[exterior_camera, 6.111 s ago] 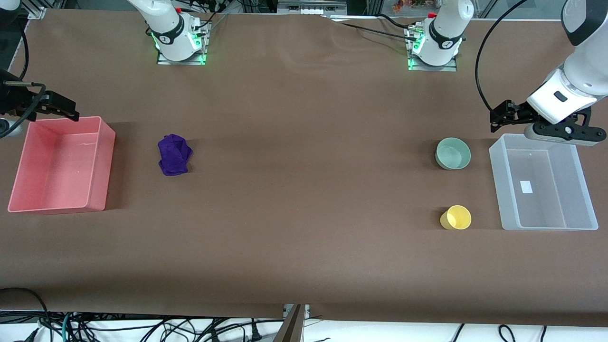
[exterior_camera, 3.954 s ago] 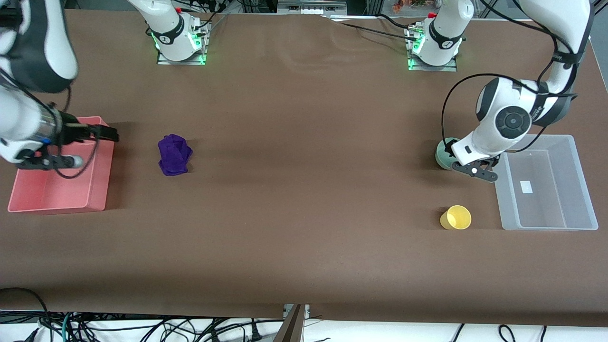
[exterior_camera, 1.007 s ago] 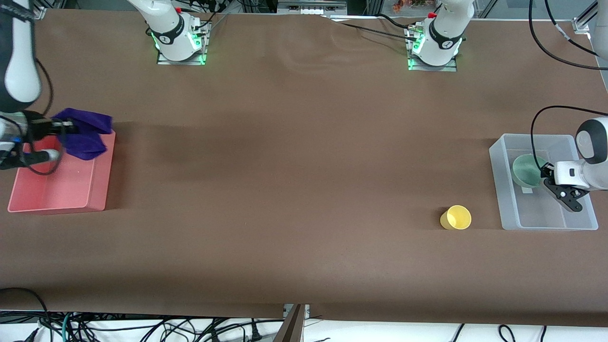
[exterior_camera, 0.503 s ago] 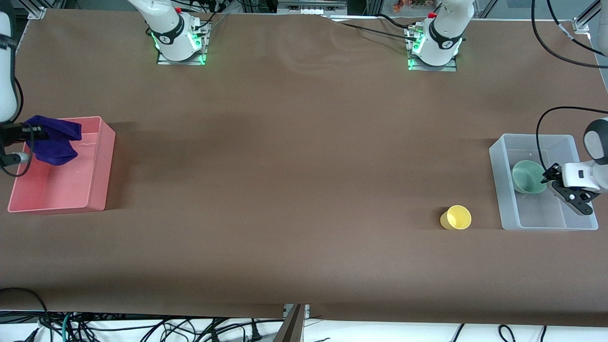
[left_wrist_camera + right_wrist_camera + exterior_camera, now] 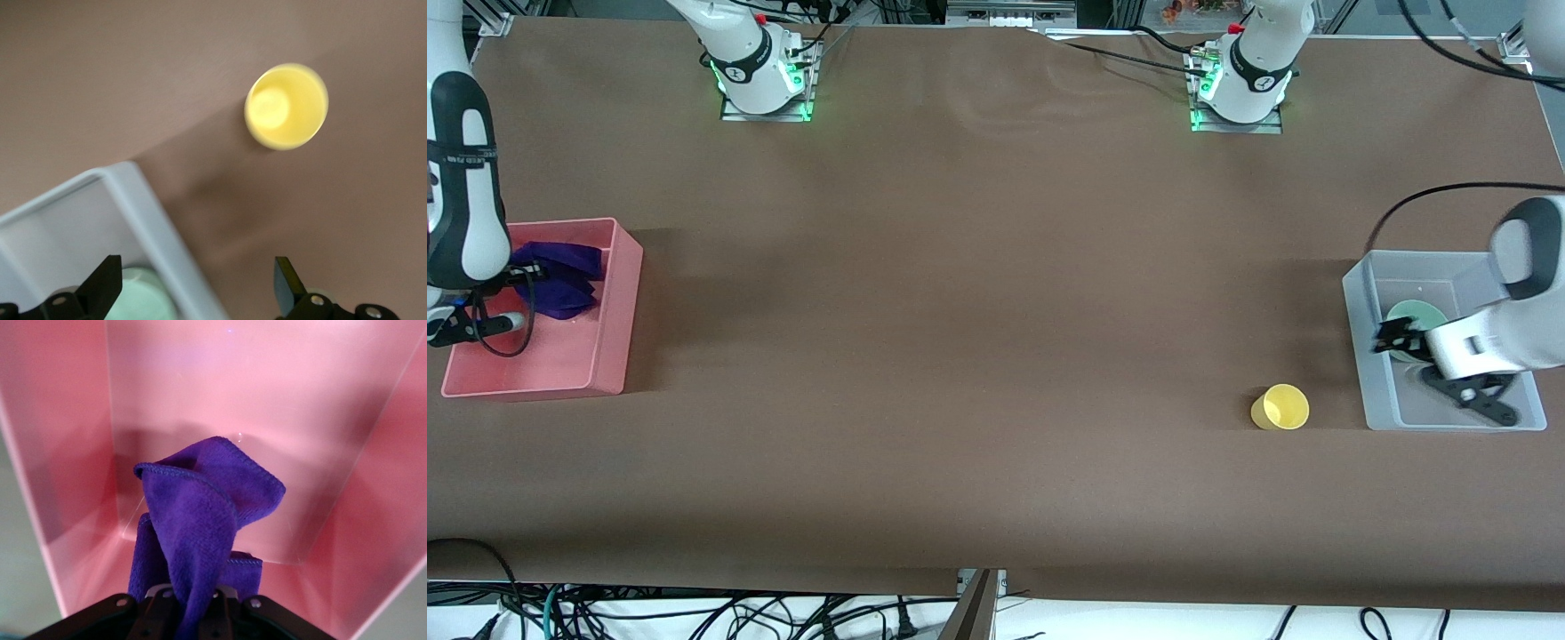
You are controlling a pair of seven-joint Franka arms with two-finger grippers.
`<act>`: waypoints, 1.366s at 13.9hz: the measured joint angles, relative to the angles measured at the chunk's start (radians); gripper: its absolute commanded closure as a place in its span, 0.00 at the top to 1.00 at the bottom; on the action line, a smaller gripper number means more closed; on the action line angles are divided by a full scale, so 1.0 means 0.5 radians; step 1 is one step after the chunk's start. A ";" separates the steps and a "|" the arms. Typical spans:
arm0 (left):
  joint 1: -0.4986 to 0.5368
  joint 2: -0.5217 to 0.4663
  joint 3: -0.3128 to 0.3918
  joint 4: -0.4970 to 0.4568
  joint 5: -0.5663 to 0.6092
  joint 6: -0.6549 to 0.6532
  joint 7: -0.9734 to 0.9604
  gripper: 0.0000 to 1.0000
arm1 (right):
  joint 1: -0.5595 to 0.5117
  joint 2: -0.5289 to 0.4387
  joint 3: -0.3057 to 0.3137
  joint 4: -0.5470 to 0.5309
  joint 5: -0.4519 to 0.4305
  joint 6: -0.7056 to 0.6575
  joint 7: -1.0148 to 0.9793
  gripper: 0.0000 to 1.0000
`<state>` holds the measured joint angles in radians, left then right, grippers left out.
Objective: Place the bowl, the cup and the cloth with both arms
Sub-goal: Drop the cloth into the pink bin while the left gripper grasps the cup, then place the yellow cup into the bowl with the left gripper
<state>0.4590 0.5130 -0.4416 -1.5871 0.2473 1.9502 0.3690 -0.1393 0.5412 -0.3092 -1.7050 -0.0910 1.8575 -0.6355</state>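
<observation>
The pale green bowl [image 5: 1411,314] lies in the clear bin [image 5: 1357,356]; it also shows in the left wrist view [image 5: 141,300]. My left gripper [image 5: 1392,339] hangs open and empty over the bin's wall, with its jaws wide apart [image 5: 193,300]. The yellow cup [image 5: 1280,407] stands on the table beside the clear bin, toward the right arm's end, and shows in the left wrist view [image 5: 287,107]. My right gripper [image 5: 523,271] is shut on the purple cloth [image 5: 562,276], which hangs low inside the pink bin [image 5: 621,302], as the right wrist view shows [image 5: 200,520].
The pink bin's floor [image 5: 267,420] under the cloth is bare. The clear bin's wall [image 5: 157,227] runs between the left gripper's fingers. Both arm bases stand at the table edge farthest from the front camera.
The right gripper has lowered the cloth deeper into the pink bin. The left gripper has come away from the bowl, which lies in the clear bin, and swung over the bin's wall toward the cup.
</observation>
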 measured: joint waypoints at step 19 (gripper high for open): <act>-0.214 0.296 0.060 0.209 0.073 0.036 -0.656 0.00 | 0.009 0.148 -0.010 0.093 0.170 0.009 0.002 1.00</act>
<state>0.3519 0.6608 -0.4117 -1.4825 0.2839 1.9681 0.0408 -0.1349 0.6155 -0.3139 -1.6585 -0.0061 1.8618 -0.6345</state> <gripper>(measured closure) 0.965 0.366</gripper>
